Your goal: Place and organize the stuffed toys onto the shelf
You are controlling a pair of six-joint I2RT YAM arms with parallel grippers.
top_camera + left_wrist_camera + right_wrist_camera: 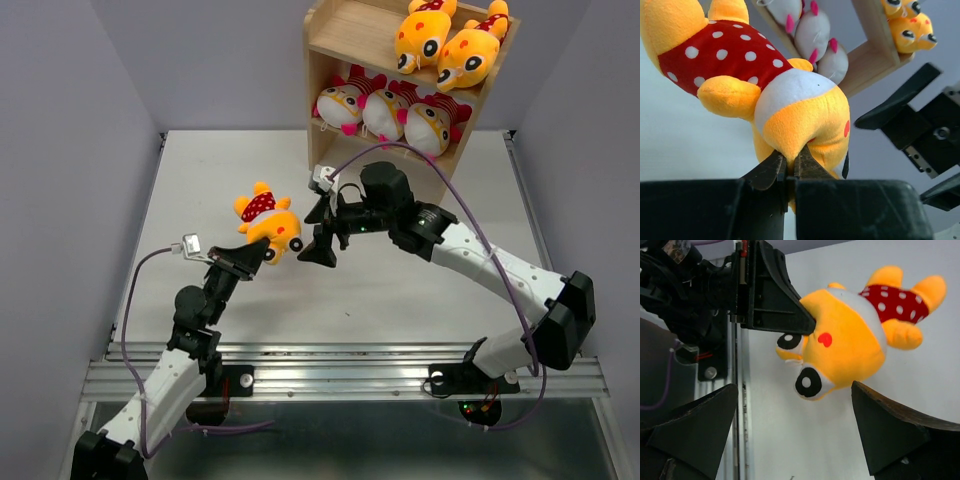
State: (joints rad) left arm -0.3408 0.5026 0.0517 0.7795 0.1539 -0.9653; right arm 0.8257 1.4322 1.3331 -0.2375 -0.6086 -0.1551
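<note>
My left gripper (258,250) is shut on the head of an orange-yellow stuffed toy (268,222) with a red white-dotted body, held above the table; it fills the left wrist view (770,95) and shows in the right wrist view (850,340). My right gripper (318,232) is open and empty just right of the toy's face, its fingers (890,435) spread wide. The wooden shelf (335,40) stands at the back. Two orange-yellow toys (450,40) lie on its upper tier, three white-faced toys (390,110) on the lower tier.
The white table (200,190) is bounded by grey walls on both sides and a metal rail (340,378) at the near edge. The right arm (480,260) reaches across from the right.
</note>
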